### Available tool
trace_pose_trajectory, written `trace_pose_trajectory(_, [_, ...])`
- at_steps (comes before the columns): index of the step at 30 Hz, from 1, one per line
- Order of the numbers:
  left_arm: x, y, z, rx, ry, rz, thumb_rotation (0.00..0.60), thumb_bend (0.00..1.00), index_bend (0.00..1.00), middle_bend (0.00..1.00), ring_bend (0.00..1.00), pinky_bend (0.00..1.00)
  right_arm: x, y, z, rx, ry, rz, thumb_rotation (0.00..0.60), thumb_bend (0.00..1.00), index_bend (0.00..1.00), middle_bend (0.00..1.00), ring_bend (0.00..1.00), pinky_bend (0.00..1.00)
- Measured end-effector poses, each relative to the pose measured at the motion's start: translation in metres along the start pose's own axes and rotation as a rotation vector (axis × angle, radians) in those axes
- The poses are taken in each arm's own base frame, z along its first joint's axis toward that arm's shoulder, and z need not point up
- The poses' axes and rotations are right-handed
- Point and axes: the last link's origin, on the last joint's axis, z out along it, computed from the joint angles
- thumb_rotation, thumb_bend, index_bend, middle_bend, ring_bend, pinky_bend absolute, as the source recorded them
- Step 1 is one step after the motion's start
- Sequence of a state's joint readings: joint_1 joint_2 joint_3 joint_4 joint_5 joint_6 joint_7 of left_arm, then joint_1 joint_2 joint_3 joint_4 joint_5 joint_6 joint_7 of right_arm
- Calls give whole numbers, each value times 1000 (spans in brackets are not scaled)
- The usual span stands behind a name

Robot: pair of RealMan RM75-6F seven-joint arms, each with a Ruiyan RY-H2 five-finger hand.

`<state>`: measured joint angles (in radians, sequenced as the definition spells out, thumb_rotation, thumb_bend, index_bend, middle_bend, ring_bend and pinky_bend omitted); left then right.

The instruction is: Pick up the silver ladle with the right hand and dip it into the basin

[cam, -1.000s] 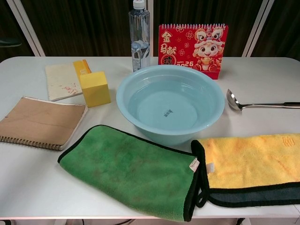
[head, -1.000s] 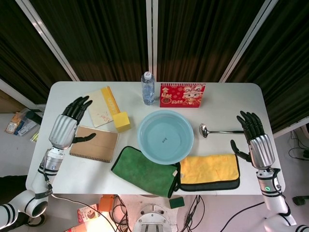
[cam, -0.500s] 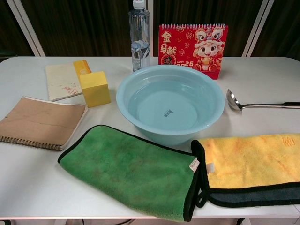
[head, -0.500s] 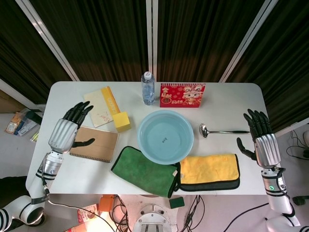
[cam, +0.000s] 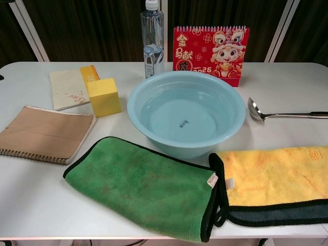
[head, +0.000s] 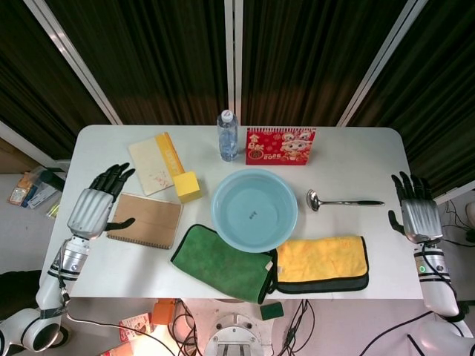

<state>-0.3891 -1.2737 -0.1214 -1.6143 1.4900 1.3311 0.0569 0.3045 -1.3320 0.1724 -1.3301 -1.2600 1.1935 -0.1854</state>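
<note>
White desk (head: pixel 349 156) before dark curtains: the silver ladle (head: pixel 343 200), centre-right, looks stiff, light, slippery — best gripped mid-handle. Right hand (head: pixel 420 215) empty at the right edge, fingers apart.

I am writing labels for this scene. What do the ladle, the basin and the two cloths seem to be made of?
Ladle: probably polished metal, as its silver bowl shines with reflections; the handle end looks dark, its material unclear.
Basin: likely light blue plastic, smooth and slightly glossy, with a thin even rim.
Green cloth and yellow cloth: soft fabric, perhaps microfibre, with a fuzzy matte pile and dark stitched edging.
</note>
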Motion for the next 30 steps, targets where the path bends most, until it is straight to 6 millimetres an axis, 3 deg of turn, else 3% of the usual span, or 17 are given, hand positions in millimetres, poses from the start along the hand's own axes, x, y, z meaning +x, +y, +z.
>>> trace_pose_trajectory(6, [-3,-9,-6,24,-12,10,599,34,89,29,26,176,-28,-5,16,-25,-125,-18,600,413,106,0,0,0])
trace_pose_trajectory(16, [-8,-18,-9,47,-36,3,600,34,95,28,26,176,-55,-20,50,-26,-185,-121,600,407,121,0,0,0])
trace_pose_trajectory(26, [-12,-23,-5,59,-52,5,600,34,98,28,25,176,-74,-39,67,-4,-211,-97,600,364,317,0,0,0])
trace_pose_trajectory(30, [-13,-24,-4,62,-57,8,600,34,98,28,25,176,-77,-43,73,6,-197,-82,600,363,353,0,0,0])
